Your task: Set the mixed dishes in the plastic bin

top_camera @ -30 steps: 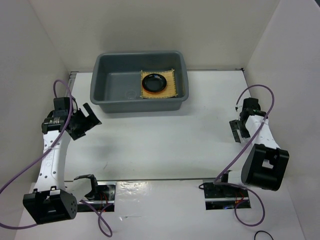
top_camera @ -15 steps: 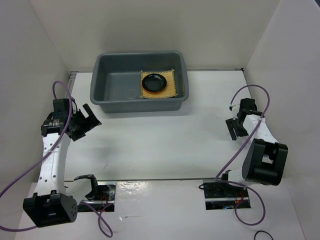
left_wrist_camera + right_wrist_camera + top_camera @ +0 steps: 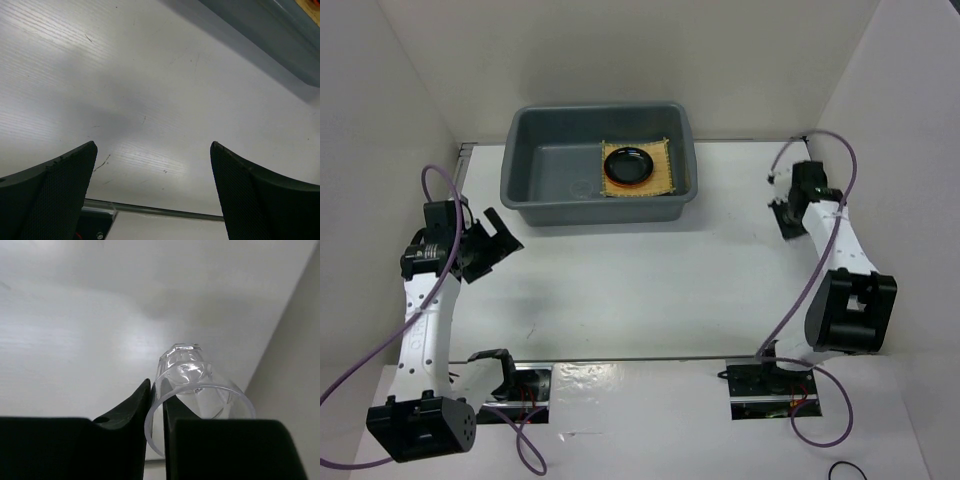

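Observation:
The grey plastic bin point(image 3: 552, 166) stands at the back of the table. Inside it, on the right, a tan woven mat point(image 3: 665, 181) carries a black bowl point(image 3: 627, 162) with an orange rim showing beneath it. My right gripper point(image 3: 789, 216) is near the right wall. The right wrist view shows that gripper point(image 3: 156, 396) shut on the wall of a clear glass cup point(image 3: 188, 372), one finger inside the rim and one outside. At the left, my left gripper point(image 3: 496, 240) hangs over bare table, open and holding nothing point(image 3: 152, 152).
White walls close in the table on the left, back and right; the right wall point(image 3: 295, 365) is close beside the cup. The bin's outer side point(image 3: 270, 35) crosses the top right of the left wrist view. A metal strip point(image 3: 640, 357) runs along the near edge.
My right gripper has closed on the glass cup's wall and moved toward the back and slightly left. The left arm has shifted slightly, jaws still open.

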